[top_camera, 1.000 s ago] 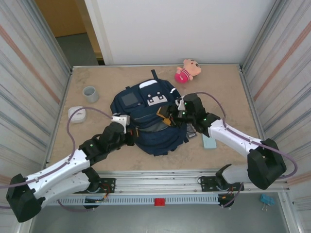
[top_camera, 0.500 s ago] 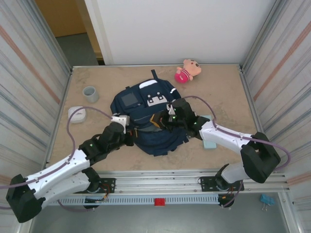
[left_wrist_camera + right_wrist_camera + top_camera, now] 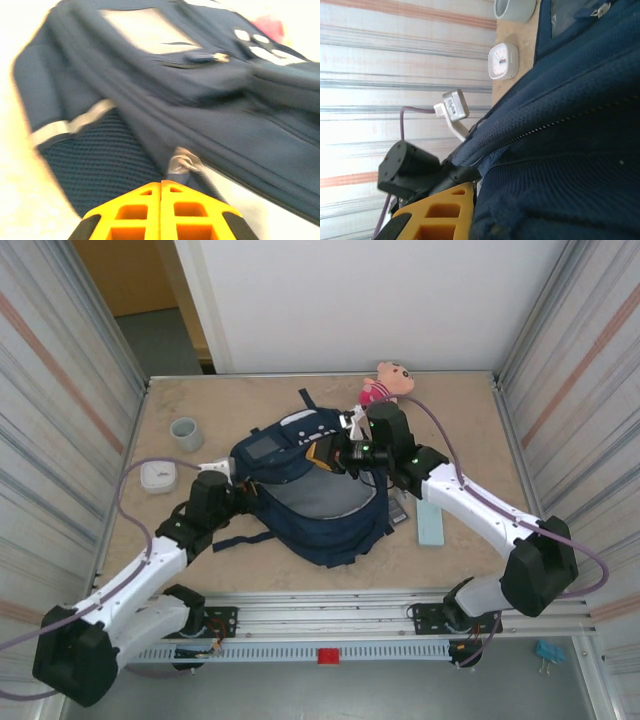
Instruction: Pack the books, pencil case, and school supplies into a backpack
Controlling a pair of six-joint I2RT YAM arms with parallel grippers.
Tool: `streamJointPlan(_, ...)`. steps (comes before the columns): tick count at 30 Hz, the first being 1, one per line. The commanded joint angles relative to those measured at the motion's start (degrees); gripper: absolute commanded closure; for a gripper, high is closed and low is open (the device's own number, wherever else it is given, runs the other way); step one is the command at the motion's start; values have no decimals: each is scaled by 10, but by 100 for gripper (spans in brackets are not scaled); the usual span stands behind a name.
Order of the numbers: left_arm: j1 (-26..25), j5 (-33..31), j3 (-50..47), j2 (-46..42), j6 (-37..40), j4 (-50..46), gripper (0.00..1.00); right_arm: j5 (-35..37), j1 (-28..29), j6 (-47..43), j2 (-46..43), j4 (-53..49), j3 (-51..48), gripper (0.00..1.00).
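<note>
Although the backpack (image 3: 330,540) is found at the middle of the table with its mouth drawn apart and its grey lining exposed, packing is judged to be at the opening step only. Whether anything is already inside cannot be told.

The right gripper (image 3: 335,455) is clenched on the backpack's upper flap, which is held raised. In the right wrist view a yellow finger (image 3: 440,215) is pressed against the navy fabric. The left gripper (image 3: 232,495) is shut tight at the backpack's left edge. In the left wrist view its fingers (image 3: 150,192) are met together on what appears to be a fold of fabric beside a silver tab.

Just right of the backpack the pencil case (image 3: 430,527) is laid flat, unpacked. A small dark gadget (image 3: 399,510) is set between it and the backpack, also unpacked.

Beyond the backpack's far right corner a plush toy (image 3: 388,382) is noted. To the backpack's left are a cup (image 3: 185,433) and a small white clock (image 3: 158,477). None of these three is counted in the load.
</note>
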Motion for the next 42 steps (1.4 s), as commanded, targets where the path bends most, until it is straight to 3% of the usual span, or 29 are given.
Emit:
streamJointPlan(1, 17, -3, 35, 6, 30, -3, 99, 1, 4, -6, -21, 34, 29, 100)
streamJointPlan(3, 18, 0, 57, -13, 29, -27, 75, 28, 11, -1, -16, 40, 33, 100)
streamJointPlan(5, 18, 1, 78, -41, 18, -61, 58, 54, 19, 0, -10, 40, 46, 100)
streamJointPlan(9, 17, -25, 117, -101, -8, -142, 42, 112, 34, 1, 1, 35, 78, 100)
streamJointPlan(16, 18, -103, 182, -148, -6, -263, 38, 208, 63, 12, 18, 50, 130, 100)
streamJointPlan(24, 18, -87, 207, -136, -9, -298, 36, 243, 95, 15, 72, 76, 184, 99)
streamJointPlan(26, 18, -87, 207, -135, -16, -306, 35, 233, 99, 35, 87, 75, 180, 95)
streamJointPlan(32, 18, -82, 208, -149, -29, -332, 35, 182, 109, 32, 85, 8, 128, 59)
streamJointPlan(36, 18, -48, 199, -155, -46, -326, 35, 157, 111, -1, 44, -65, 61, 53)
streamJointPlan(42, 15, 35, 165, -123, -87, -276, 36, 157, 108, -27, -32, -156, -22, 51)
